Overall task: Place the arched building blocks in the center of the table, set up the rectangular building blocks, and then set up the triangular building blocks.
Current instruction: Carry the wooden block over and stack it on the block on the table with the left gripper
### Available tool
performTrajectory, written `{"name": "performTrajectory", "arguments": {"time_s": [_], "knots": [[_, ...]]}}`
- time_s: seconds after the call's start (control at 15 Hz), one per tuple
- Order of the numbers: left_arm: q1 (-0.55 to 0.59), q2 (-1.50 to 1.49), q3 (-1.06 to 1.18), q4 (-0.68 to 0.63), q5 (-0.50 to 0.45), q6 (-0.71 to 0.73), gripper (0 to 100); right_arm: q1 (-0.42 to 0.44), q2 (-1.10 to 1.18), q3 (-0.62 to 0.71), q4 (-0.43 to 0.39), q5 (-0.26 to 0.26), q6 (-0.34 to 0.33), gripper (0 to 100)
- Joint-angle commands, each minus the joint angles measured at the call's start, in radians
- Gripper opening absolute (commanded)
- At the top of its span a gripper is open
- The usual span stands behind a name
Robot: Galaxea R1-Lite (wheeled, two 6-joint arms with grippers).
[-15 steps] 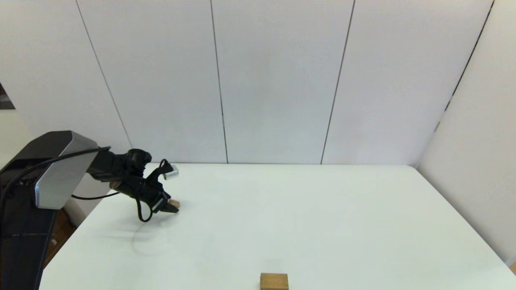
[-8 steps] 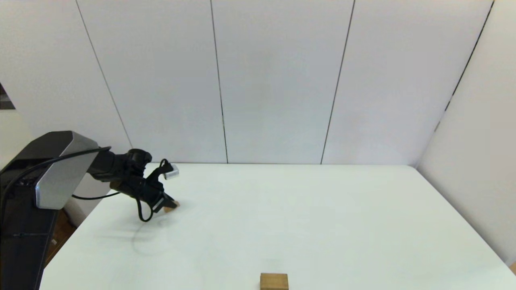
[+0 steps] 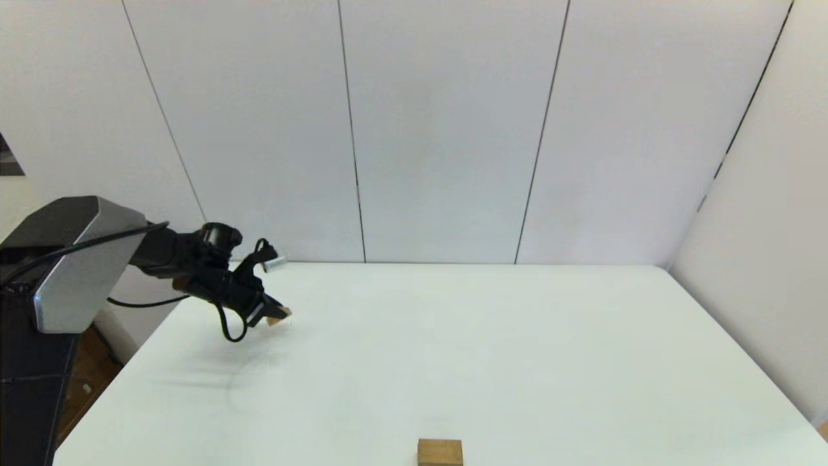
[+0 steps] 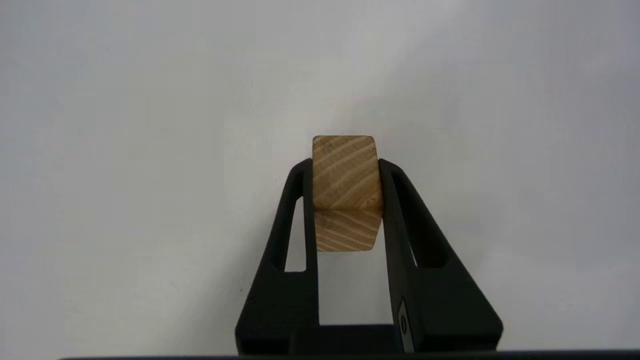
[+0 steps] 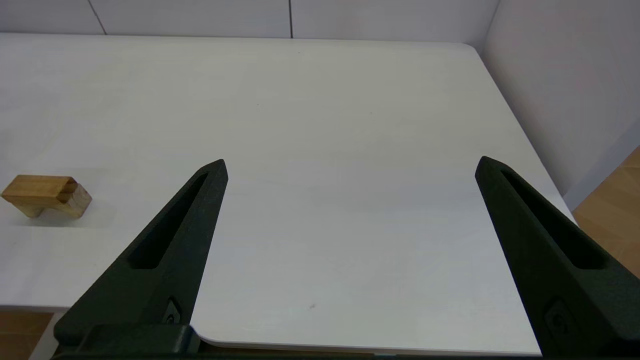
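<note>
My left gripper [image 3: 273, 315] hangs a little above the far left of the table [image 3: 491, 349]. It is shut on a small tan wooden block [image 4: 344, 170], held by its two ends. Two flat grained faces meeting at an edge are all that shows, so I take it for the triangular block [image 3: 279, 319]. The arched block [image 3: 440, 452] lies at the near middle of the table. In the right wrist view the arched block [image 5: 45, 195] shows its cut-out facing down. My right gripper [image 5: 350, 165] is open and empty over the table's near right part. The rectangular block lies on top of the arched block.
White wall panels [image 3: 446, 129] stand right behind the table's far edge, and a side wall [image 3: 770, 246] runs along its right side. The left arm's silver-grey link [image 3: 77, 259] and its cable hang over the table's left edge.
My left arm has risen and drawn slightly back, lifting the small block off the tabletop. The arched block has not moved.
</note>
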Motion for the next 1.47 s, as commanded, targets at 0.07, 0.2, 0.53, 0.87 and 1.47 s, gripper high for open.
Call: {"name": "performTrajectory", "arguments": {"time_s": [0.07, 0.2, 0.53, 0.87, 1.47], "knots": [[-0.095, -0.185, 0.005, 0.086, -0.008, -0.007, 0, 0.001, 0.0, 0.0, 0.001, 0.0, 0.0, 100], [-0.205, -0.28, 0.008, 0.149, -0.003, -0.013, 0, 0.001, 0.0, 0.0, 0.001, 0.0, 0.0, 100], [-0.561, -0.354, 0.039, 0.165, 0.079, -0.12, 0, 0.001, 0.0, 0.0, 0.001, 0.0, 0.0, 100], [-0.771, -0.297, 0.075, 0.155, 0.181, -0.188, 0, 0.001, 0.0, 0.0, 0.001, 0.0, 0.0, 100], [-0.852, -0.277, 0.356, -0.098, 0.195, -0.185, 0, 0.001, 0.0, 0.0, 0.001, 0.0, 0.0, 100]]}}
